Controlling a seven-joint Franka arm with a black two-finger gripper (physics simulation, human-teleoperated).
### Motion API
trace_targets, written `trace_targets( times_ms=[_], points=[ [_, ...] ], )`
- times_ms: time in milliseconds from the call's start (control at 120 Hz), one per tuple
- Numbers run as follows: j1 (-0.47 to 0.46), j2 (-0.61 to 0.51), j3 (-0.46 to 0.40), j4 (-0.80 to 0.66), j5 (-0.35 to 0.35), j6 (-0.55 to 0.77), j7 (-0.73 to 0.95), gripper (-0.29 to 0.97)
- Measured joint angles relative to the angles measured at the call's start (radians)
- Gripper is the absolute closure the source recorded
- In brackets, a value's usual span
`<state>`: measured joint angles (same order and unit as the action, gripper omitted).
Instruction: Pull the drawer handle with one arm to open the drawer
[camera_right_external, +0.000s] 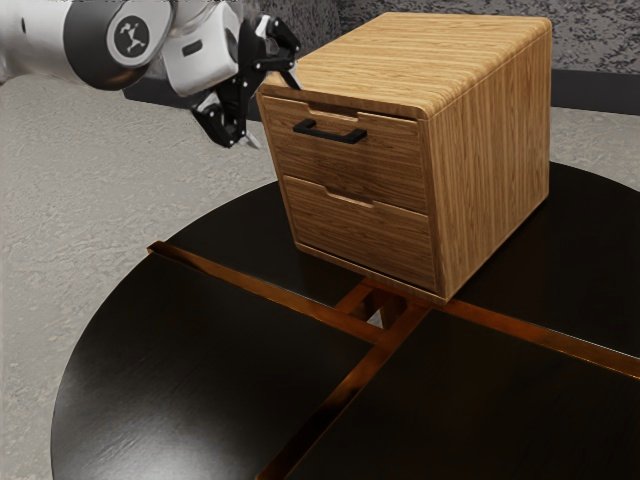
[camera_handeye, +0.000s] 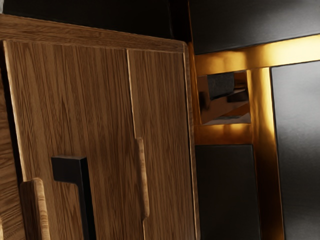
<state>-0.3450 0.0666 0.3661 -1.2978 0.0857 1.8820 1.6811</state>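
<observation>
A wooden cabinet (camera_right_external: 470, 130) is set on a dark round table (camera_right_external: 200, 380). The black handle (camera_right_external: 330, 131) is fixed on the shut top drawer (camera_right_external: 350, 165). The gripper (camera_right_external: 262, 100) is held at the handle's ten o'clock in the exterior view, with its fingers apart and empty, seemingly poised for a grasp.

Cabinet (camera_right_external: 490, 150): honey-brown wood, fine straight grain; upright streaks on the side panel.
Upper drawer front (camera_right_external: 350, 165): slightly darker brown, horizontal grain.
Lower drawer front (camera_right_external: 365, 232): same brown, horizontal grain, with a paler wooden pull strip.
Drawer handle (camera_right_external: 330, 131): plain matt black.
End effector (camera_right_external: 262, 105): black.
Arm (camera_right_external: 195, 45): white shell; dark grey round joint cap bearing a white emblem.
Desk (camera_right_external: 200, 380): near-black panels, faint sheen, no clear pattern.
Cross frame (camera_right_external: 300, 298): reddish-brown, glossy; amber-orange in the wrist view.
Floor (camera_right_external: 90, 200): pale grey-beige, fine speckle.
Wall (camera_right_external: 600, 35): dark grey, mottled speckle.
</observation>
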Motion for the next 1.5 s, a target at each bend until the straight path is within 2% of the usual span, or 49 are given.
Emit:
trace_targets(
  times_ms=[92, 342, 750, 1500],
  points=[
    [-0.017, 0.029, 0.004, 0.022, -0.003, 0.011, 0.015, 0.00],
    [0.015, 0.079, 0.008, 0.026, -0.007, 0.035, 0.044, 0.00],
    [0.037, 0.116, 0.006, 0.011, -0.036, 0.084, 0.073, 0.00],
    [0.078, 0.170, 0.008, -0.062, -0.039, 0.254, 0.089, 0.00]
  ],
)
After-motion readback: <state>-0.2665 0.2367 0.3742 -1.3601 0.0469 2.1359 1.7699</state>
